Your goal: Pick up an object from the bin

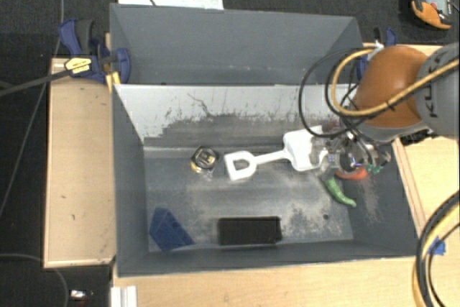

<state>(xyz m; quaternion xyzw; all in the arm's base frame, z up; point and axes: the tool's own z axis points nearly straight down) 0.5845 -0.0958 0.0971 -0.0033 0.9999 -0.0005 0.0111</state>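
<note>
My gripper (343,156) hangs low at the right side of the bin floor. Just to its left lies a white toy shovel (277,157), its blade touching or next to the gripper and its handle pointing left. A small green pepper-shaped thing (339,192) lies just below the gripper. A small red-orange thing (353,172) shows at the gripper's lower edge, partly hidden by it.
A small round metal-and-yellow thing (203,159) sits left of the shovel's handle. A black rectangular block (249,231) lies by the front wall, and a blue wedge-shaped thing (168,229) sits in the front left corner. The arm's orange cover and cables overhang the right rim.
</note>
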